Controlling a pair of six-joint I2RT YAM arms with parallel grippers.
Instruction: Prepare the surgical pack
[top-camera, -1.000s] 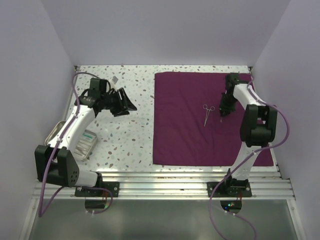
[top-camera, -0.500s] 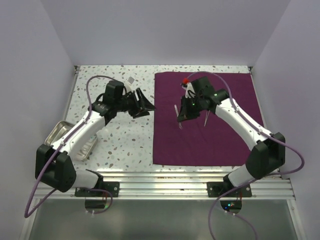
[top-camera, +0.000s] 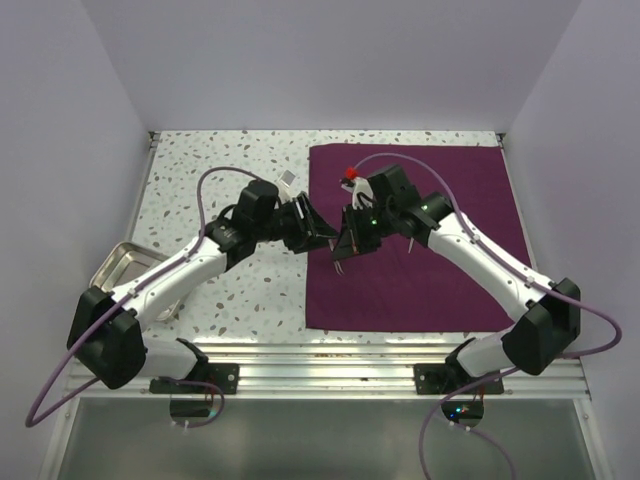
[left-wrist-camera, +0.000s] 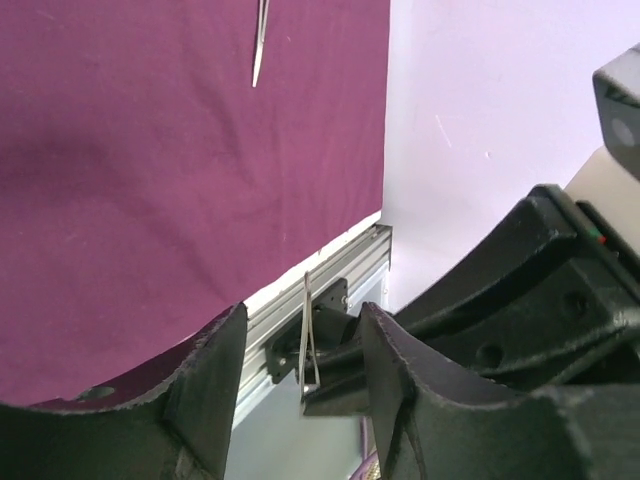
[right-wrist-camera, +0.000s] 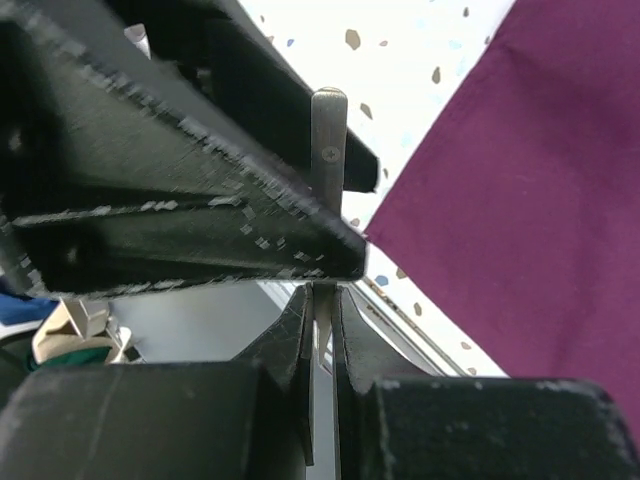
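The surgical pack (top-camera: 440, 290), a big maroon cloth, lies flat on the right half of the speckled table, and a slim steel instrument (left-wrist-camera: 261, 40) rests on it. It looks soft, light and limp to me, so it would likely sag, wrinkle and drag whatever sits on it. A pinch at a bare corner or edge seems best. Above its left edge the right gripper (right-wrist-camera: 322, 310) is clamped on thin steel tweezers (left-wrist-camera: 307, 345). The left gripper (top-camera: 322, 235) has its jaws apart either side of them. I can read no labels or writing.
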